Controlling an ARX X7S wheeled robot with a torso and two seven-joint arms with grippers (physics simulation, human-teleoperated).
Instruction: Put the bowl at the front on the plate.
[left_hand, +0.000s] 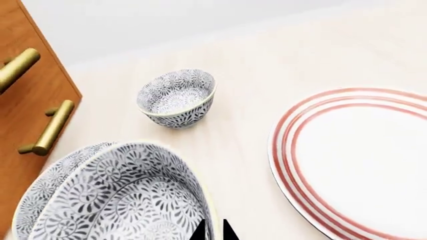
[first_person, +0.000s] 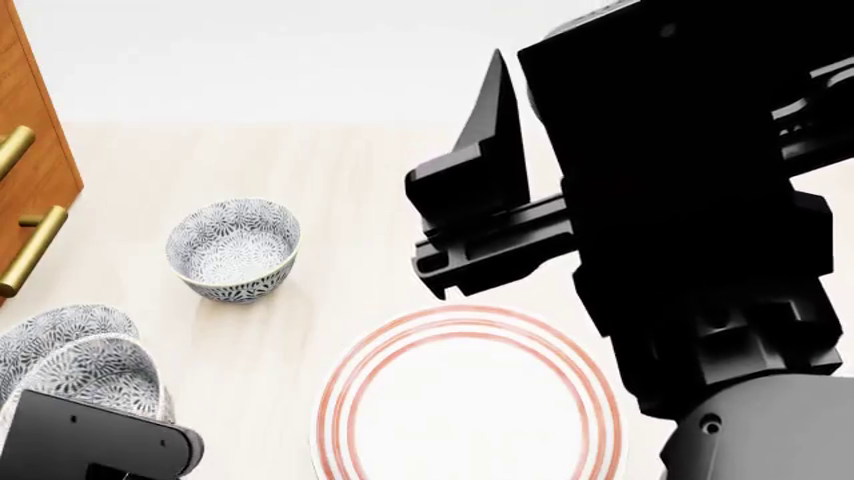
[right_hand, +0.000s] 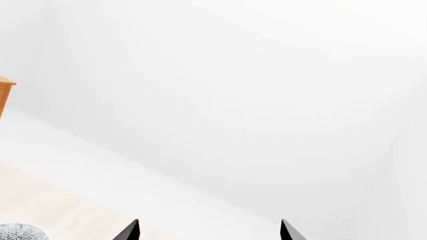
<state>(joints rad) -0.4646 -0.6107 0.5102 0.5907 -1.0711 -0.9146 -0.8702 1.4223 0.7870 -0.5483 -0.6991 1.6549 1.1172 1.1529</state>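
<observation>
1. The bowl at the front left is deep, grey-and-white floral, nested against a second bowl
2. The left gripper pinches its rim, tips nearly together
3. A third bowl stands apart, behind
4. The plate, red-ringed, lies right of them
5. The right gripper is spread, raised above the plate

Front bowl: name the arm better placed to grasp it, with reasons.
Left. The left claw sits at the rim of the front bowl; the right claw points at the wall, away from it.
</observation>
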